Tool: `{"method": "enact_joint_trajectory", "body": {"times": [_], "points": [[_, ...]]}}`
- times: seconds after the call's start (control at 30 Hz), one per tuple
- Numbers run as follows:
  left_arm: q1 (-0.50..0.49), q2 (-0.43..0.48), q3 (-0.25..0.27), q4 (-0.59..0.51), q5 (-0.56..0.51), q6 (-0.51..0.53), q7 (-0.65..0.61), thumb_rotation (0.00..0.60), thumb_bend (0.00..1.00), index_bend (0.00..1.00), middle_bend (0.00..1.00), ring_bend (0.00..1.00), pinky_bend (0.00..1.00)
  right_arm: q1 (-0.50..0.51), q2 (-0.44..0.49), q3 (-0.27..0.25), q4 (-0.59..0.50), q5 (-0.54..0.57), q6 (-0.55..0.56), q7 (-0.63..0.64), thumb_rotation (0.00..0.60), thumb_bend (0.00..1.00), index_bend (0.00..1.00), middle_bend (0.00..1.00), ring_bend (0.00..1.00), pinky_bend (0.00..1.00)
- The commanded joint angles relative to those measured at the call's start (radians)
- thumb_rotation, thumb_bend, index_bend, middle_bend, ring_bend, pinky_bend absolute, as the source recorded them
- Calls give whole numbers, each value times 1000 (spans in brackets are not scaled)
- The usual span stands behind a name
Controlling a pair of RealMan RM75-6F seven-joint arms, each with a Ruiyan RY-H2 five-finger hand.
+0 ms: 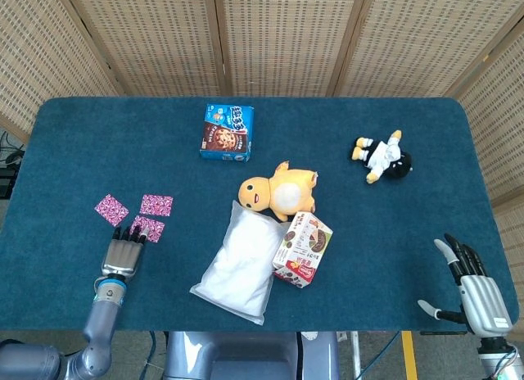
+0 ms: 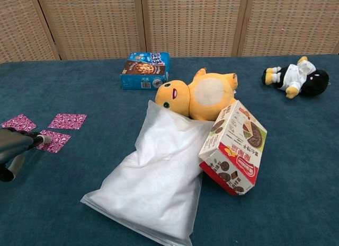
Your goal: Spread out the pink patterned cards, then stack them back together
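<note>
Pink patterned cards (image 1: 141, 217) spread apart, left hand (image 1: 123, 252) fingertips pressing nearest card, grasping nothing

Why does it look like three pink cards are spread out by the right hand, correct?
Not quite: three pink cards are spread out, but by the left hand, whose fingertips touch the nearest card in the head view. The right hand sits far off at the table's opposite corner.

Right arm (image 1: 478, 294) partly past frame edge
</note>
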Motion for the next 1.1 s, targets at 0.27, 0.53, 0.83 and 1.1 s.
{"method": "enact_joint_trajectory", "body": {"times": [0.27,0.53,0.83,1.1], "points": [[3,78,-33,-78,42,19,-49,600,851,19,0,0,0,-1,-1,0,0,-1,1,-1,600,105,43,0,0,0],[23,194,-103,-212,114,41,-176,600,612,15,0,0,0,-1,0,3,3,6,2,3,600,106,43,0,0,0],[142,265,-18,-262,382,120,-353,600,291,3,0,0,0,-4,4,8,2,13,8,2,600,106,43,0,0,0],[251,285,49,-247,553,194,-482,600,179,0,0,0,0,-7,2,9,-1,13,12,-16,600,106,42,0,0,0]]}}
